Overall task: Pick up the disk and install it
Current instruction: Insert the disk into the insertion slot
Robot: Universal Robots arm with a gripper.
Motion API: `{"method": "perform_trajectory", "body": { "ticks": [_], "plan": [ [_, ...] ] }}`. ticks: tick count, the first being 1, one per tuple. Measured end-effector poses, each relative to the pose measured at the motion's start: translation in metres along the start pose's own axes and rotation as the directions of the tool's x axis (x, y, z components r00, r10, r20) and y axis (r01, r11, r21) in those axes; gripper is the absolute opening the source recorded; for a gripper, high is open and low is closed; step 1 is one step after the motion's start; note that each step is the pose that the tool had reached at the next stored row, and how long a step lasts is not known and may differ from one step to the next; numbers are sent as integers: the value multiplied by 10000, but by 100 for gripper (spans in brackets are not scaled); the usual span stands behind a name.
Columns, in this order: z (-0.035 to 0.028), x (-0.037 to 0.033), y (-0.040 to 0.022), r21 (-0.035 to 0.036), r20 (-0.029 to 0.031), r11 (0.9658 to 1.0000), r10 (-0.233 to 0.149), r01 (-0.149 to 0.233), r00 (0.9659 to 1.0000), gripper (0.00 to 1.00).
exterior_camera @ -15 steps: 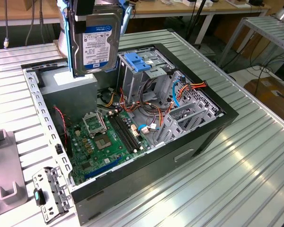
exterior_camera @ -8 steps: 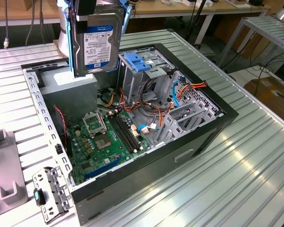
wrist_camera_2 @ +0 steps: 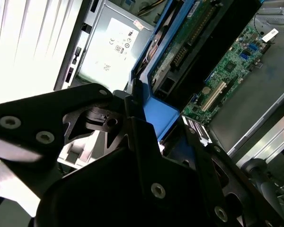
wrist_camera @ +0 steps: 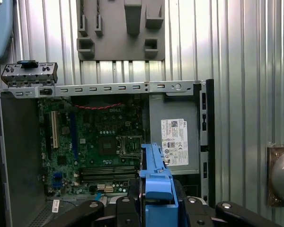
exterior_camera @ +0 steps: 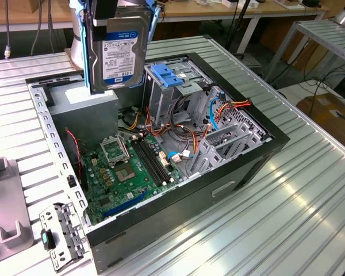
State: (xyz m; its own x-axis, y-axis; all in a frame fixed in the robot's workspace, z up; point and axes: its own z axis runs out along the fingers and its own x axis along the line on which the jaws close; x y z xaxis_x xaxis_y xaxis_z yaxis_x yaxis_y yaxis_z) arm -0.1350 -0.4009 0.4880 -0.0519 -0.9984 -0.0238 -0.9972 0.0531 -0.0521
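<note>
Exterior view has the disk (exterior_camera: 119,49), a flat dark rectangular drive framed by a bright blue plastic carrier, hanging upright with its white label face toward the camera. It is clear of everything below and held at its upper end by the black gripper (exterior_camera: 107,10) at the picture's top edge. Its long axis runs straight down from the fingers, so the drive lies below them, not out in front. Taking the tall grey metal drive cage (exterior_camera: 158,104) with its blue plastic latch plate (exterior_camera: 165,75) as the mark, the disk sits higher than the cage and toward the exterior view's left of it, apart from it. It hangs over the grey metal power supply box (exterior_camera: 83,112) on that same side. The green motherboard (exterior_camera: 132,164) lies lower than the cage, inside the open black computer case (exterior_camera: 178,218). The fingers (wrist_camera_2: 141,142) are closed against the carrier's rounded blue end, pinching it between them. In the first wrist view the gripper (wrist_camera: 157,201) holds that end while the sight line runs down the drive's thin edge onto the power supply and motherboard, a plumb check the exterior view cannot give. The second wrist view adds the drive's circuit-board side. The exterior view alone sets disk and cage side by side.
</note>
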Motion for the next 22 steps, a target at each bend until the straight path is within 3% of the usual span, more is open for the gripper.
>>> {"method": "perform_trajectory", "body": {
  "ticks": [9, 12, 22],
  "plan": [
    [-3, 120, -10, -1, -1, 10000, 0, 0, 10000, 37],
    [-4, 212, -16, 0, 0, 10000, 0, 0, 10000, 37],
    [-7, 391, -30, 0, -1, 10000, 0, 0, 10000, 37]
  ]
}}
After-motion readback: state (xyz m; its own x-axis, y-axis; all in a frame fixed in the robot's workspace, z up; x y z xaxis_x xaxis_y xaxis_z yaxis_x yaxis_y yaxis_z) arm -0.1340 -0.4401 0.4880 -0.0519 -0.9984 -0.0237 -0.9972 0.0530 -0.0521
